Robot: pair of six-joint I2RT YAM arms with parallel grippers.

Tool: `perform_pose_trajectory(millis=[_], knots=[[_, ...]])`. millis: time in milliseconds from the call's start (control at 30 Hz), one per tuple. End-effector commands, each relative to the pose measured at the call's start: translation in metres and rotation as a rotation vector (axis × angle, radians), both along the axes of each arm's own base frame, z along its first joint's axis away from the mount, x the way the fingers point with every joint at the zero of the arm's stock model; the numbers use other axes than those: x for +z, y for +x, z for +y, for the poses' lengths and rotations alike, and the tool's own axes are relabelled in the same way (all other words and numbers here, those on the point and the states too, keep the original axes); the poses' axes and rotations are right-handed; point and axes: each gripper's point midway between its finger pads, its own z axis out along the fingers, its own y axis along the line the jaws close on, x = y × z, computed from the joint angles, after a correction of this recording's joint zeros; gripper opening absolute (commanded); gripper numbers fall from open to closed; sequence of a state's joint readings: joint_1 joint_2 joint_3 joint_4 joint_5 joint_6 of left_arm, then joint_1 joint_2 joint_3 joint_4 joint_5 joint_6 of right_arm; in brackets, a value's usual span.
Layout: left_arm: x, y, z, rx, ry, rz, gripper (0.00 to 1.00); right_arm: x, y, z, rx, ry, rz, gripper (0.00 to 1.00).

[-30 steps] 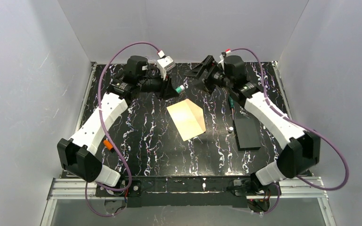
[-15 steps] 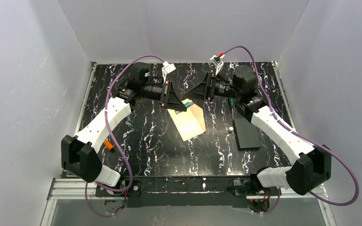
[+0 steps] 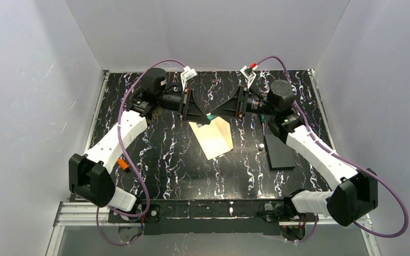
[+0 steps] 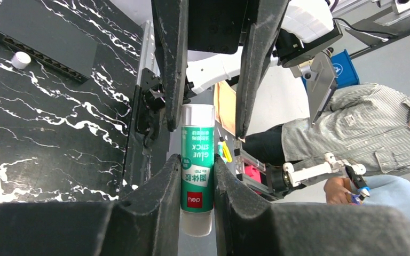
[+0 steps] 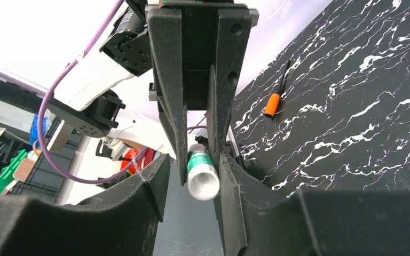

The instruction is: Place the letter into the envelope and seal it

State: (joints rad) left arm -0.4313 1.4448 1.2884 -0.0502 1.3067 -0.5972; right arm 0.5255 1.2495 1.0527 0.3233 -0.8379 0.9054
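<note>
The left end effector (image 4: 196,178) is clamped on the lower body of a green-and-white glue stick (image 4: 197,154), holding it level in the air. The right end effector (image 5: 192,162) faces it head-on, its fingers partly open and straddling the stick's white end; a gap shows on at least one side, so no grip is seen. Below where the two meet, the envelope (image 3: 212,141) lies flat on the black marbled surface (image 3: 165,154), its far end under the end effectors.
</note>
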Motion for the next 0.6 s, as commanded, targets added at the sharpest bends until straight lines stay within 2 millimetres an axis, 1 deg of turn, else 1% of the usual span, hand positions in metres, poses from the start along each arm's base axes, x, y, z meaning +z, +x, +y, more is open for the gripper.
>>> perform_pose_trajectory(millis=[0,67,267,367,433,533,567], knots=[[0.015,-0.002,0.007,0.02,-0.03,-0.056,0.0,0.03,-0.016,-0.006,0.035,0.076,-0.069,0.5],[0.017,0.0,0.006,0.019,-0.042,-0.072,0.0,0.03,-0.015,-0.005,0.03,0.076,-0.065,0.5],[0.019,0.002,0.006,0.036,-0.046,-0.084,0.0,0.031,-0.016,-0.005,0.031,0.081,-0.061,0.43],[0.02,0.005,0.005,0.061,-0.044,-0.097,0.0,0.034,-0.016,-0.005,0.028,0.086,-0.058,0.33],[0.021,0.009,0.005,0.088,-0.042,-0.113,0.0,0.036,-0.014,-0.005,0.019,0.089,-0.045,0.22],[0.021,0.02,0.004,0.159,-0.034,-0.18,0.0,0.031,0.0,-0.001,-0.038,0.072,0.022,0.01],[0.02,0.028,0.004,0.203,-0.023,-0.23,0.0,0.028,0.008,0.0,-0.07,0.062,0.066,0.01]])
